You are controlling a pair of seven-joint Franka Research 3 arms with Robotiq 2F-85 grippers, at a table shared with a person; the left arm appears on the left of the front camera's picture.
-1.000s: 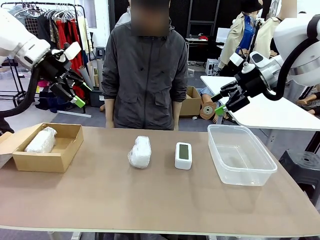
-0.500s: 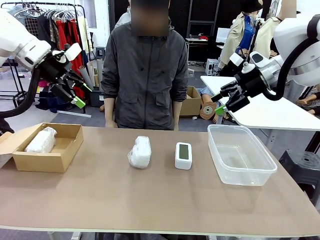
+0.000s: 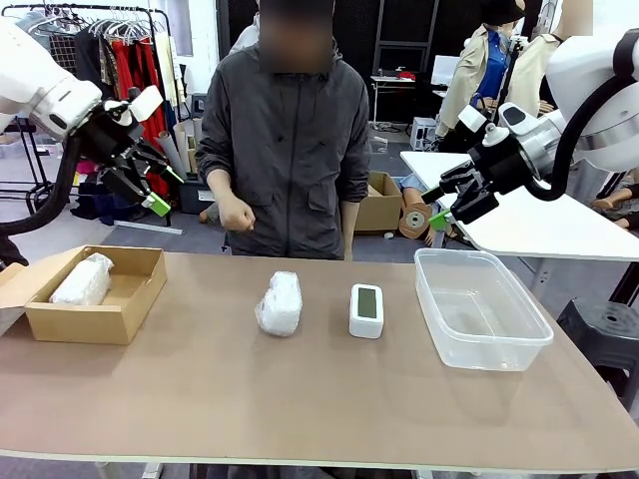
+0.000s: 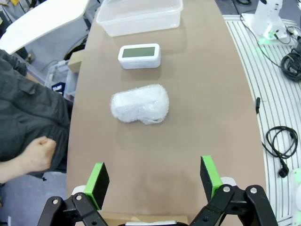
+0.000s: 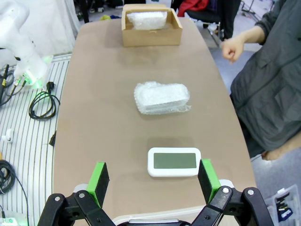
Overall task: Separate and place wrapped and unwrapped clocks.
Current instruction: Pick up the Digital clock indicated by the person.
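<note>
The left gripper [image 3: 160, 190] hangs in the air above the left end of the table [image 3: 300, 399], at 12 o'clock from the cardboard box [image 3: 75, 324]. Its jaws are wide apart and hold nothing. The box sits by the table's left edge, at 9 o'clock, with a flap folded out to the left. The boxed wrapped clock [image 3: 82, 282] lies inside, against the box's left wall. It is a lumpy white bundle in cloudy plastic.

A strip of bare table lies between the box and the loose wrapped clock [image 3: 281, 302], which rests near the middle. It is bumpy and white too. The person's hand [image 3: 237, 215], a fist, is in the air at 11 o'clock from it, past the far edge.

At 3 o'clock from that bundle, near it but not touching, lies the bare clock [image 3: 366, 309]. It is white with round corners and a grey-green screen facing up. At its 3 o'clock stands a clear plastic tub [image 3: 494, 357], near the right edge.

The right gripper [image 3: 439, 200] hangs at 12 o'clock from the tub, jaws wide apart, holding nothing. The near side of the table, at 6 o'clock, is open room.
</note>
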